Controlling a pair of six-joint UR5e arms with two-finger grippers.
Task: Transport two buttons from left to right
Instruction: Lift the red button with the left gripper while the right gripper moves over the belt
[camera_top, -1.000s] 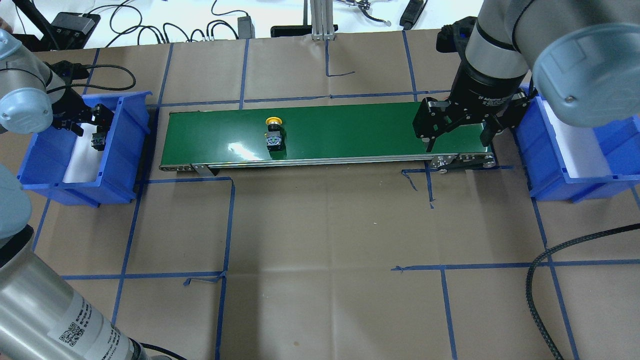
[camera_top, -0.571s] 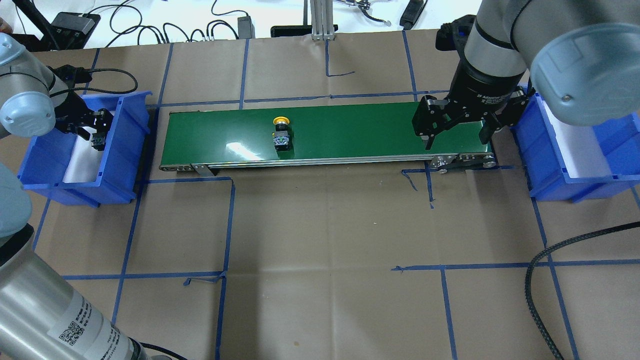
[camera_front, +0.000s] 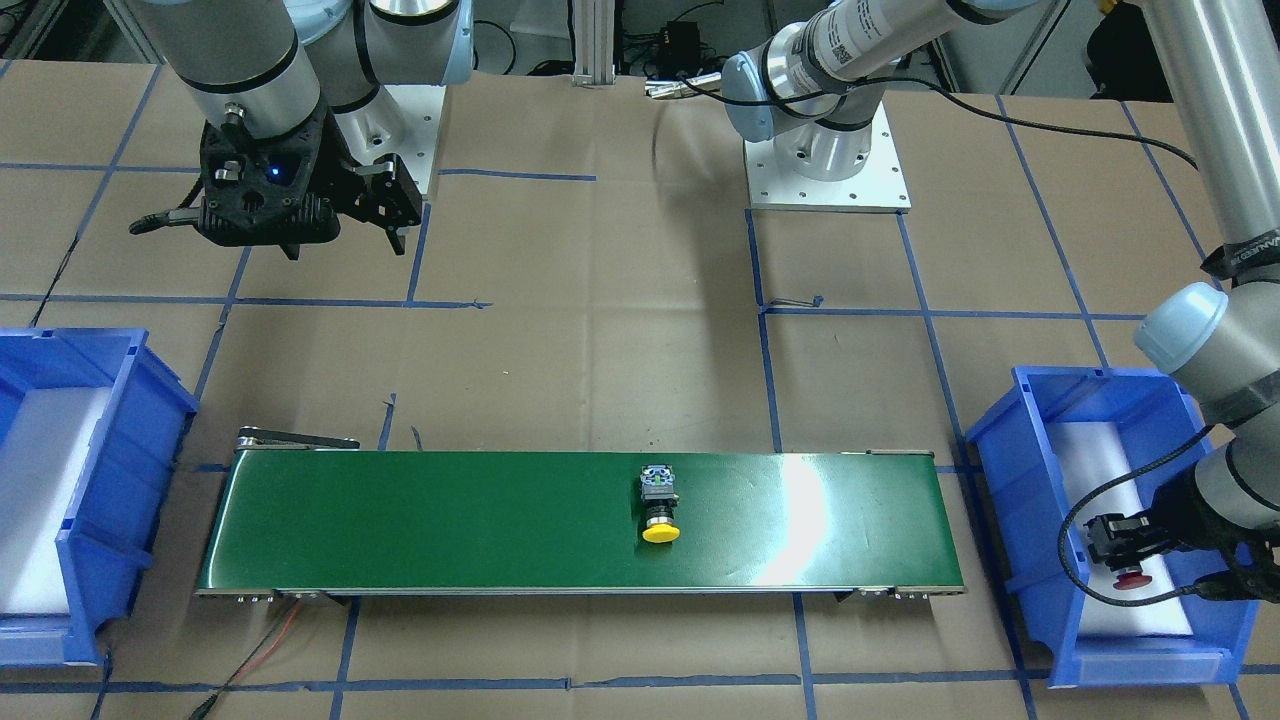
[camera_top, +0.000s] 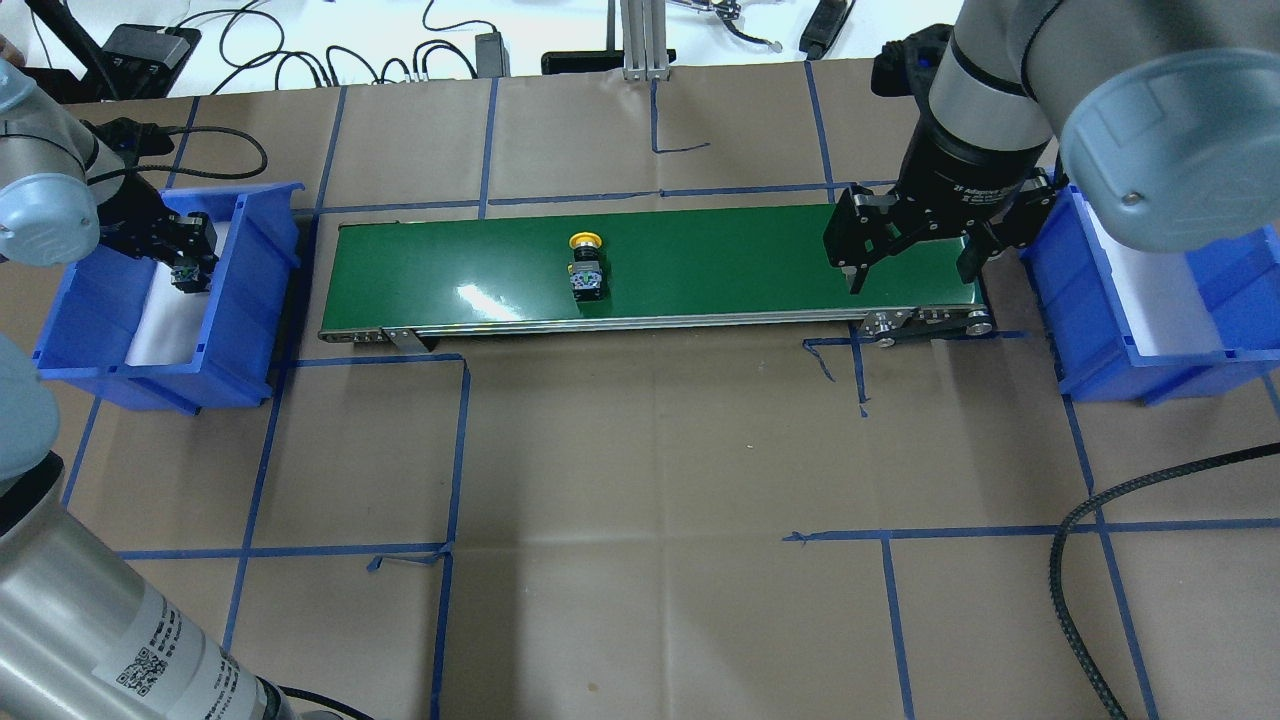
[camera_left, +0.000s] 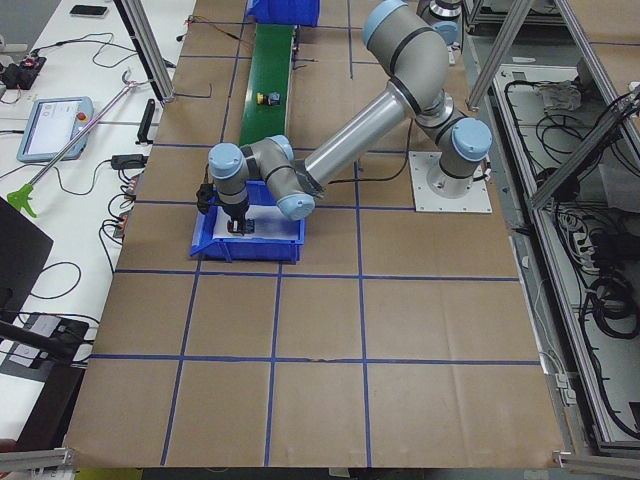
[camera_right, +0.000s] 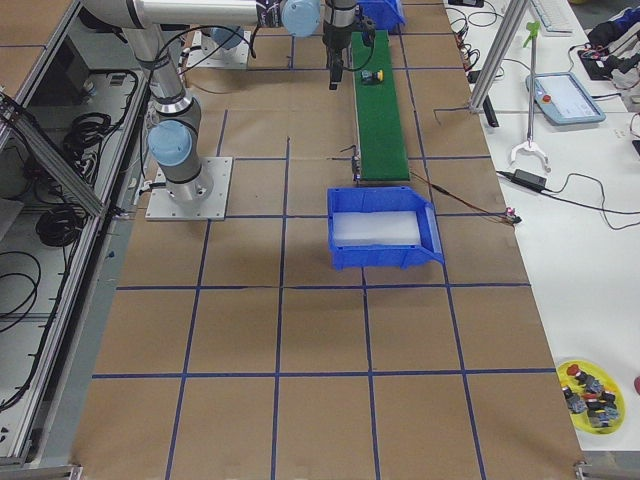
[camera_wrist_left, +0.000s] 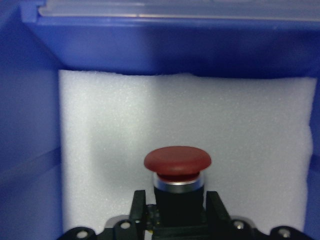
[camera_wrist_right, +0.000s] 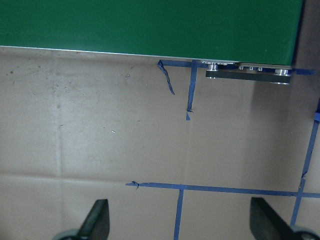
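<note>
The yellow-capped button (camera_top: 586, 264) lies on its side on the green conveyor belt (camera_top: 720, 262), left of the belt's middle; the front view also has this button (camera_front: 659, 505). The red-capped button (camera_wrist_left: 177, 162) sits between the fingers of my left gripper (camera_top: 184, 262), which is shut on it over the white foam of the left blue bin (camera_top: 245, 330). My right gripper (camera_top: 912, 272) hangs open and empty above the paper beside the belt's right end. The right wrist view shows its fingertips (camera_wrist_right: 98, 220) wide apart over brown paper.
The right blue bin (camera_top: 1095, 370), lined with white foam, stands just past the belt's right end. A black cable (camera_top: 1075, 570) curls across the paper at the front right. Blue tape lines grid the table. A yellow dish of parts (camera_right: 592, 393) sits far off.
The yellow button has travelled rightward along the belt. My left gripper has closed on the red button inside the left bin. The right gripper has barely moved.
</note>
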